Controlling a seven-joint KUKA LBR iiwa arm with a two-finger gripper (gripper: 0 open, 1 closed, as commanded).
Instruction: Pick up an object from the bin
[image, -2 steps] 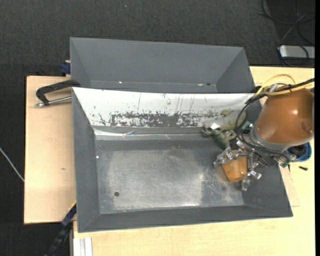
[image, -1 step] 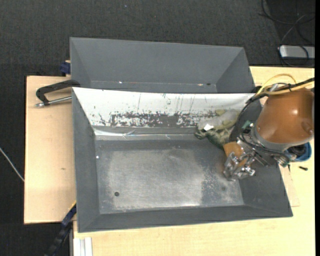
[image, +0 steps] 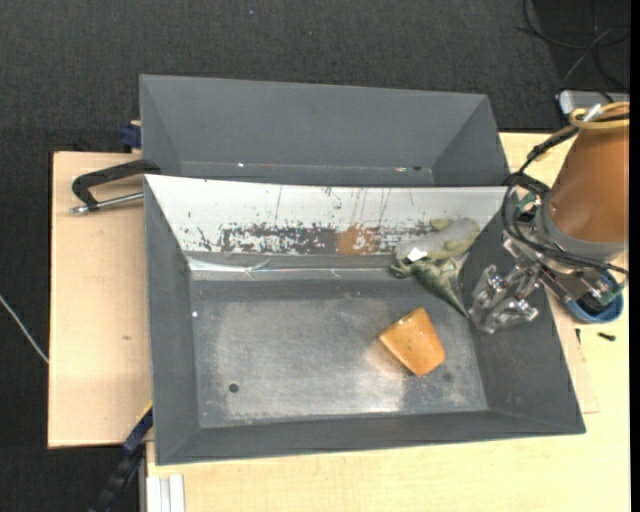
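Two loose things are lying in the grey metal bin (image: 170, 320); we are listing them here together with the arm.

Item 1: orange wedge-shaped block, possibly foam (image: 412, 343). It is resting on the flat floor, right of centre, apart from every wall. With open floor all round it, we are judging it the easier pick.

Item 2: pale greenish-white crumpled lump, perhaps cloth (image: 438, 255). It is sitting in the far right corner, where the floor is meeting the back and right walls. We are judging that those walls are crowding any approach to it.

Item 3: metal two-finger gripper (image: 505, 300), below the arm's orange cover (image: 600, 180). It is hanging over the sloping right wall, near both things, and we are seeing no contact with either. We are seeing nothing carried in it. Whether it is standing open or closed we cannot tell.
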